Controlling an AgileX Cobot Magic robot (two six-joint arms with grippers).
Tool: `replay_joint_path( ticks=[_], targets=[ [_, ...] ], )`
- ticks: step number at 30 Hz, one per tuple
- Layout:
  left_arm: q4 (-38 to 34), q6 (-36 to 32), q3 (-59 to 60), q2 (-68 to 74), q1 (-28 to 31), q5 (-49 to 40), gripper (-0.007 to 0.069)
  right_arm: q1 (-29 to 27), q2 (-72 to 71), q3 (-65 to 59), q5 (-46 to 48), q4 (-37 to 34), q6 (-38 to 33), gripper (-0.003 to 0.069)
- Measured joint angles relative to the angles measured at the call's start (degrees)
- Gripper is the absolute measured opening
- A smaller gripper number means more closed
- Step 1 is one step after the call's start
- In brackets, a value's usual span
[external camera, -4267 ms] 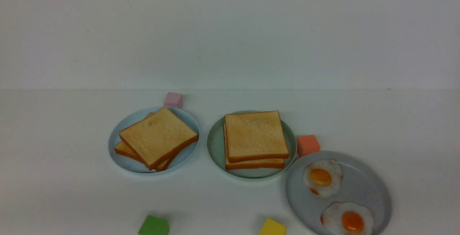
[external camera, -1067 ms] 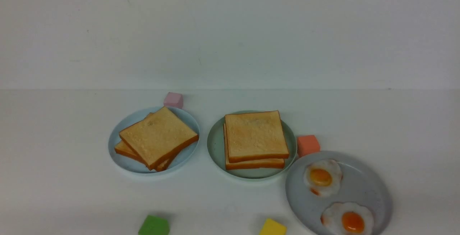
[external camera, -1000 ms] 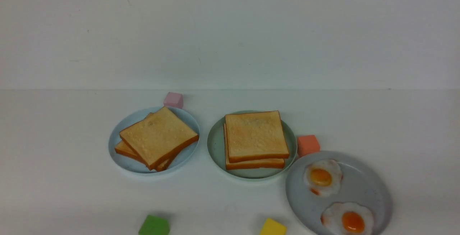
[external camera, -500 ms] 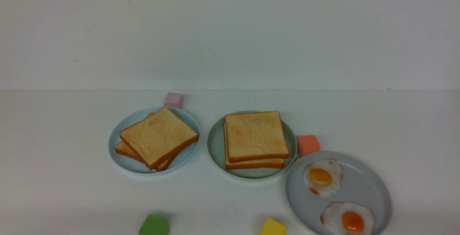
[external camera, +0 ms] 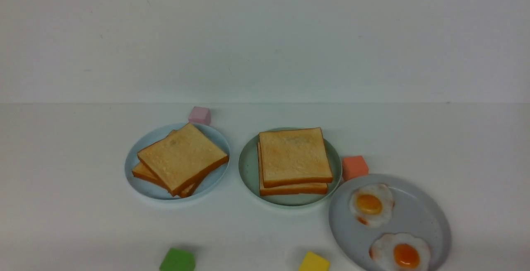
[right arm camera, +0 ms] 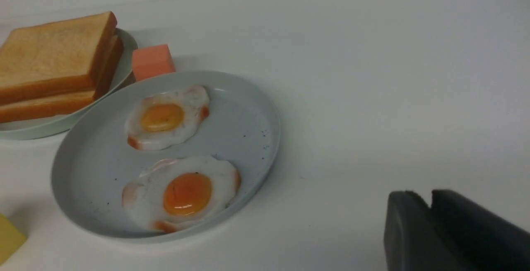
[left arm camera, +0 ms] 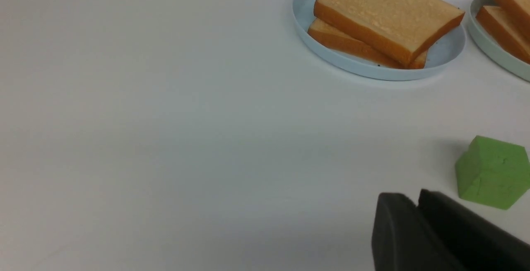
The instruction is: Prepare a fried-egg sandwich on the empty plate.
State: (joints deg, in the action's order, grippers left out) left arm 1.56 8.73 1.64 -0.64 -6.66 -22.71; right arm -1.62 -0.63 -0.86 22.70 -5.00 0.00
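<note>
Beyond the left gripper (left arm camera: 415, 197) and right gripper (right arm camera: 427, 196), tips barely parted and holding nothing, toast slices (external camera: 295, 155) sit stacked on the mint-green plate (external camera: 248, 167), perhaps sandwiching an egg I cannot see.

plain pale wall (external camera: 265, 39), white tabletop (external camera: 83, 221)

white table (external camera: 248, 238) | blue plate (external camera: 134, 180), green plate (external camera: 248, 167), grey plate (external camera: 426, 217) | four blocks (external camera: 178, 260)
</note>
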Motion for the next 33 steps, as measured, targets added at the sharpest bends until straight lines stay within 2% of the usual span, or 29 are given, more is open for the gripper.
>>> replay_joint_path(
  ticks=[33],
  targets=[
    [0.0,0.0,0.0,0.0,0.0,0.0,0.0112,0.0,0.0,0.0,-0.05,0.0,0.0,0.0142]
  ],
)
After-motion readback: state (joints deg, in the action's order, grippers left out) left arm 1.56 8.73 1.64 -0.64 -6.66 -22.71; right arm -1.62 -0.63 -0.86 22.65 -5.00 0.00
